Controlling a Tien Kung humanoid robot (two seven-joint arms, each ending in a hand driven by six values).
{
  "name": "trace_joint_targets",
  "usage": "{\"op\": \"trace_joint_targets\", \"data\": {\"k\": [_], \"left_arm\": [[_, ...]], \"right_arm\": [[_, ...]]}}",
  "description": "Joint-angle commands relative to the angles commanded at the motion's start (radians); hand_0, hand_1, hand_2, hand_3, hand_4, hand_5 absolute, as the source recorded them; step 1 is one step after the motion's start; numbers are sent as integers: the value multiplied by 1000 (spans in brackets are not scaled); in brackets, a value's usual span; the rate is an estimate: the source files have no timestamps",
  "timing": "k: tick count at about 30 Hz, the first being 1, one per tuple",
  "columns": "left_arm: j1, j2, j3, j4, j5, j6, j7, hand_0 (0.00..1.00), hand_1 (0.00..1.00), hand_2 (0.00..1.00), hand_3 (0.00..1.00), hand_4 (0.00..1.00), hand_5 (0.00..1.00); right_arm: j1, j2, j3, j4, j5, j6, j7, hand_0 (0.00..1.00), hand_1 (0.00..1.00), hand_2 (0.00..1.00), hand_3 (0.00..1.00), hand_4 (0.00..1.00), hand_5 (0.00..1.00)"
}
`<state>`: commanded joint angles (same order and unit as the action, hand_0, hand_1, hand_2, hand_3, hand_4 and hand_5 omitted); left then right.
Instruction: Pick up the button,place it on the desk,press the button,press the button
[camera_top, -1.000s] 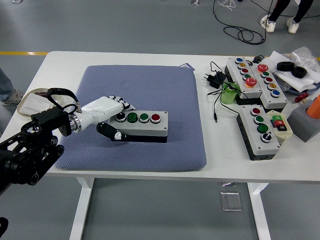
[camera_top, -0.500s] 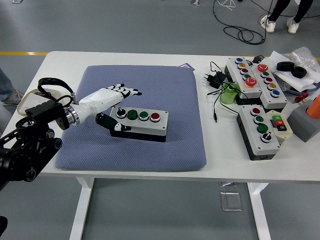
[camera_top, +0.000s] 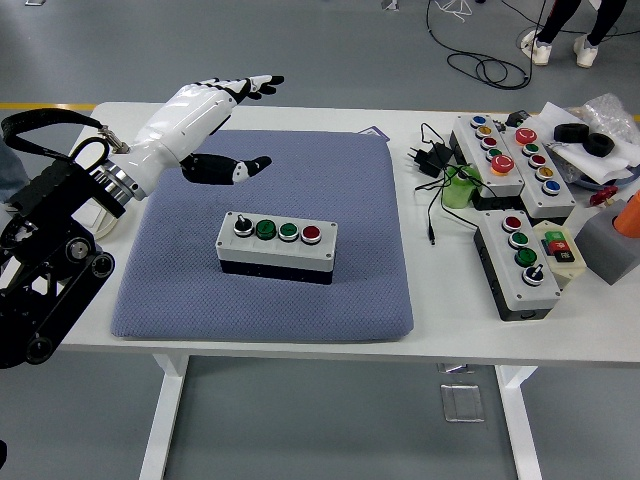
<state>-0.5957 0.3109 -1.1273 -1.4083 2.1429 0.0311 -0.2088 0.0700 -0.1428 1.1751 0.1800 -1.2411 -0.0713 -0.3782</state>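
Note:
A grey button box (camera_top: 277, 245) with a black selector knob, two green buttons and a red button lies on the blue-grey pad (camera_top: 180, 290). My left hand (camera_top: 240, 125) is white with dark fingertips. It is raised above the pad's back left part, behind and to the left of the box. Its fingers are spread and it holds nothing. It does not touch the box. My right hand is out of view.
To the right of the pad lie a black power adapter with cable (camera_top: 428, 158), a green cup (camera_top: 457, 188), two long button boxes (camera_top: 505, 155) and a smaller one (camera_top: 522, 258). An orange and grey object (camera_top: 612, 235) stands at the right edge.
My left hand has let go of the button box's left end, lifted up and moved back to the left. The box stays on the pad.

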Motion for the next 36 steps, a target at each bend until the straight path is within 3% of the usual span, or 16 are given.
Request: {"op": "trace_joint_targets", "data": {"k": [1, 2, 6, 7, 8, 13, 14, 20, 24, 26, 31, 32, 36], "left_arm": [[2, 1, 7, -14, 27, 3, 20, 199, 133, 177, 937, 466, 2], [3, 1, 12, -21, 52, 12, 35, 97, 2, 9, 900, 436, 2], [8, 0, 27, -30, 103, 48, 73, 97, 2, 9, 900, 436, 2], [9, -1, 28, -31, 104, 46, 76, 97, 2, 9, 900, 436, 2], [10, -1, 32, -33, 100, 40, 79, 97, 2, 2, 862, 560, 2], [13, -3, 41, -32, 82, 30, 79, 97, 2, 2, 862, 560, 2], [13, -2, 41, -31, 76, 23, 78, 97, 2, 2, 857, 617, 2], [15, 1, 42, -28, 58, -5, 80, 99, 2, 2, 836, 592, 2], [22, 6, 41, -40, 87, -104, 94, 99, 2, 2, 836, 592, 2], [27, 14, 49, -45, 126, -189, 105, 94, 2, 2, 809, 572, 2], [28, 21, 76, -50, 126, -382, 135, 94, 2, 2, 809, 572, 2], [26, 24, 86, -55, 126, -409, 143, 85, 2, 2, 774, 435, 2], [19, 30, 118, -63, 126, -467, 171, 85, 2, 2, 774, 435, 2]], "right_arm": [[0, 0, -1, 0, 2, 0, 0, 659, 633, 712, 585, 361, 208], [0, 0, -2, 0, 4, -1, 0, 659, 633, 711, 585, 361, 208], [2, 0, -2, 0, 6, -2, 1, 659, 633, 711, 585, 361, 208], [2, 1, -1, 0, 6, -2, 1, 659, 633, 711, 585, 361, 208], [2, 1, -1, 0, 5, -2, 1, 659, 633, 711, 585, 361, 208], [2, 1, 1, 0, 1, -1, 1, 659, 633, 711, 585, 361, 208], [2, 1, 1, 0, 1, -1, 1, 658, 633, 711, 585, 361, 207], [1, 1, 4, 0, -2, -1, 0, 658, 633, 710, 585, 362, 206], [1, 1, 4, 0, -5, 0, -1, 658, 633, 710, 585, 362, 206], [1, 1, 3, 0, 0, -1, 0, 658, 632, 710, 585, 362, 206], [2, 1, 4, 0, -3, 0, -1, 658, 632, 710, 585, 362, 206], [2, 1, 4, 0, -3, 0, -1, 659, 633, 711, 585, 362, 210], [2, 1, 4, 0, -2, 0, -1, 659, 633, 711, 585, 362, 210]]}}
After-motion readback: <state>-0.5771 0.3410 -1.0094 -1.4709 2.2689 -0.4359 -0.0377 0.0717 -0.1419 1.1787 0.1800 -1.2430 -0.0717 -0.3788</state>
